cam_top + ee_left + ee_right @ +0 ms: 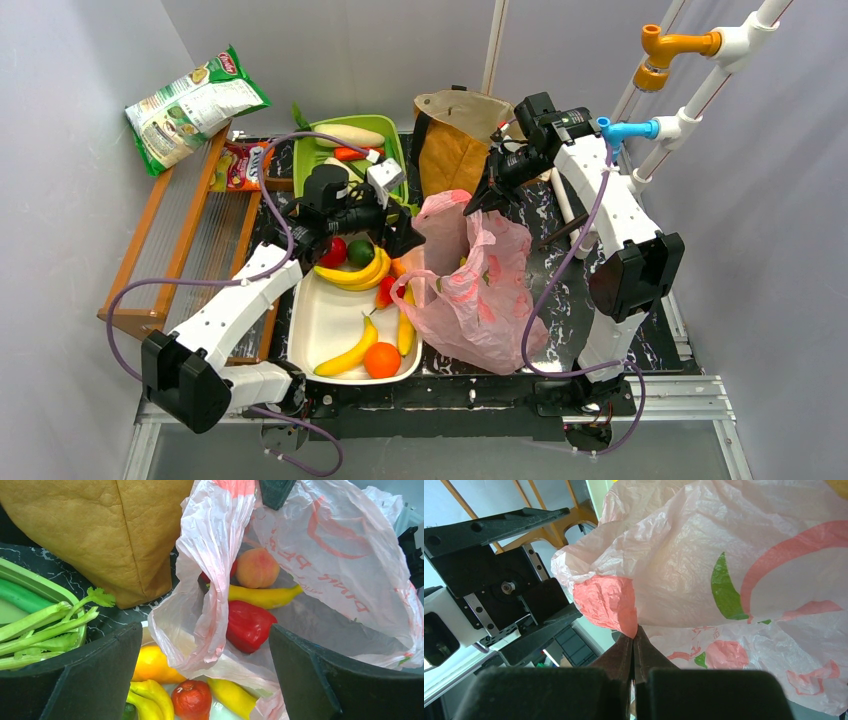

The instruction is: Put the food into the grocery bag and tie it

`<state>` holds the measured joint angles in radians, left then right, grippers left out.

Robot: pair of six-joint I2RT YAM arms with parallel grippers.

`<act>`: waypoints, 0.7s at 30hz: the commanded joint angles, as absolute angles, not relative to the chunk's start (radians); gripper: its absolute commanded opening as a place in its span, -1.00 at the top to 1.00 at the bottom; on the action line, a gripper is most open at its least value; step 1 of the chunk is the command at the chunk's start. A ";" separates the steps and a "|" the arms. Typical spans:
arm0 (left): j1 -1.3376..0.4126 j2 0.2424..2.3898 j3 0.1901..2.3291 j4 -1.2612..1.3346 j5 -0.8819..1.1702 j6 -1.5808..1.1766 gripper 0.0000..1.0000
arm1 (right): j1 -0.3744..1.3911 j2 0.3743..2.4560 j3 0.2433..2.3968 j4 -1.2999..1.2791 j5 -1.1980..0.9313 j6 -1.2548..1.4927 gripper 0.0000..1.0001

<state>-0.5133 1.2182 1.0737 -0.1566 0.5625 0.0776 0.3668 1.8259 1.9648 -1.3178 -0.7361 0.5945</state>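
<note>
Loose bananas (350,274) and an orange (381,360) lie on the white tray (305,320). The left gripper (402,238), jaws wide and empty, reaches to the mouth of the grocery bag (480,295). Only its wrist view shows the peach (257,567), yellow fruit (265,597) and red piece (248,625) inside. The right gripper (473,207), angled downward, pinches the bag's upper rim tight.

Off-task stuff: green-and-white crisp packet (192,108) leaning on the left wall, above a wooden rack (135,255). Red snack packet (240,165) at the rack's far end. Green tray (390,135) at the back holds a white radish (348,135) and celery (45,625). Brown paper bag (452,150) upright just right of it. White tray (320,320) near the front of the black marbled table (655,345). White pipes (700,95) far right, with an orange fitting (665,45) and a blue fitting (630,130).
</note>
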 commanded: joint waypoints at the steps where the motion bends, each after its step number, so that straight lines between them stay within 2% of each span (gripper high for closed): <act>1: -0.532 1.224 1.066 -0.148 0.531 0.123 -0.87 | 0.352 1.780 1.970 -1.338 -0.753 0.583 0.97; 5: -0.546 1.235 1.062 -0.145 0.491 0.132 -0.67 | 0.353 1.784 1.970 -1.340 -0.757 0.581 0.97; 6: -0.547 1.237 1.061 -0.142 0.493 0.132 -0.55 | 0.353 1.784 1.970 -1.342 -0.756 0.581 0.97; 7: -0.548 1.241 1.060 -0.139 0.498 0.129 -0.33 | 0.353 1.783 1.970 -1.341 -0.756 0.580 0.97; 10: -0.549 1.245 1.051 -0.122 0.510 0.106 0.58 | 0.353 1.780 1.967 -1.341 -0.755 0.579 0.97; 12: -0.549 1.243 1.044 -0.116 0.533 0.089 1.00 | 0.353 1.781 1.968 -1.341 -0.756 0.577 0.97; 21: -0.549 1.230 1.107 -0.241 0.532 -0.100 1.00 | 0.353 1.774 1.979 -1.341 -0.754 0.571 0.97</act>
